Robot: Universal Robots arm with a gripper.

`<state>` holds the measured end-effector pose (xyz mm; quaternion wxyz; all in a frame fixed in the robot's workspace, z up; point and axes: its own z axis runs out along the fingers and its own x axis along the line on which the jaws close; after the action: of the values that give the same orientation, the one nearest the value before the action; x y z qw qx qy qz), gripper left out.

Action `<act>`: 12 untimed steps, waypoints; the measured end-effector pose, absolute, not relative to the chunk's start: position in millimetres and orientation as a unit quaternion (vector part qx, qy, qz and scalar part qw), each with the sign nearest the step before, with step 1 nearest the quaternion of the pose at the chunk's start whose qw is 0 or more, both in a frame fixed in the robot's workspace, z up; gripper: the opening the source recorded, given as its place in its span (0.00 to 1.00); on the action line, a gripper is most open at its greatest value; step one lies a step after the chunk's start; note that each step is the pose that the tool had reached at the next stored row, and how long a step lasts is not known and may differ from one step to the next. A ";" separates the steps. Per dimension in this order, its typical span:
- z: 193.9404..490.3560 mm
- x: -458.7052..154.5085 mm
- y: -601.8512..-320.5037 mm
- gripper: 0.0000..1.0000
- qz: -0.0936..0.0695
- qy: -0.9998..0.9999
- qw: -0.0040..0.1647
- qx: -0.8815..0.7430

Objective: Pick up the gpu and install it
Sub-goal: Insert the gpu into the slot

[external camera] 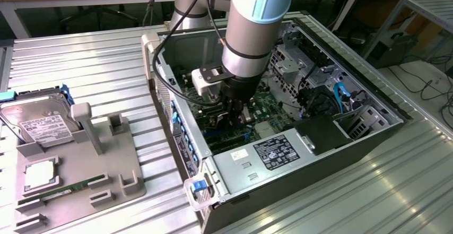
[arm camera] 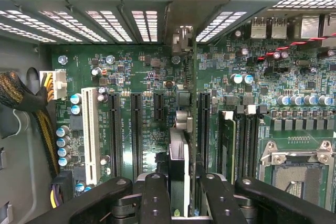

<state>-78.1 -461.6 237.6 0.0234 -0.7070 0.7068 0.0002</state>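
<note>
One gpu (arm camera: 179, 171) held edge-on, clamped between gripper (arm camera: 180, 200) fingers (arm camera: 156, 198), low inside open computer case (external camera: 354, 93), over motherboard (arm camera: 142, 72) near slot (arm camera: 203, 127) by case's rear edge. Risk: card edge misses slot, jams or scrapes board if misaligned or tilted.

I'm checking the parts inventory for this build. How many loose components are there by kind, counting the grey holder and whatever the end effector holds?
Boxy silver hard drive with white label: 1
Square silvery processor chip: 1
Slim green RAM stick: 1
Thin flat gpu card, clamped in the end effector: 1
Total: 4
</note>
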 end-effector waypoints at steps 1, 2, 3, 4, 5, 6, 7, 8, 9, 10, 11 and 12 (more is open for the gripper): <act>237.6 -78.1 -461.6 0.27 0.000 0.707 0.024 -0.707; 238.0 -78.1 -461.6 0.27 0.000 0.707 0.023 -0.707; 238.3 -78.1 -461.6 0.27 0.000 0.707 0.023 -0.707; 238.3 -78.1 -461.6 0.27 0.000 0.707 0.023 -0.707; 238.3 -78.1 -461.6 0.27 0.000 0.707 0.023 -0.707; 238.3 -78.1 -461.6 0.27 0.000 0.707 0.023 -0.707; 238.3 -78.1 -461.6 0.27 0.000 0.707 0.023 -0.707; 238.2 -78.1 -461.6 0.27 0.000 0.707 0.023 -0.707; 238.1 -78.1 -461.5 0.27 0.001 0.707 0.024 -0.707; 237.8 -78.1 -461.4 0.27 0.001 0.707 0.024 -0.707; 237.5 -78.1 -461.3 0.27 0.002 0.707 0.025 -0.707; 237.3 -78.1 -461.3 0.27 0.002 0.707 0.025 -0.707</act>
<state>-78.1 -461.3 237.3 0.0248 -0.7070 0.7068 0.0017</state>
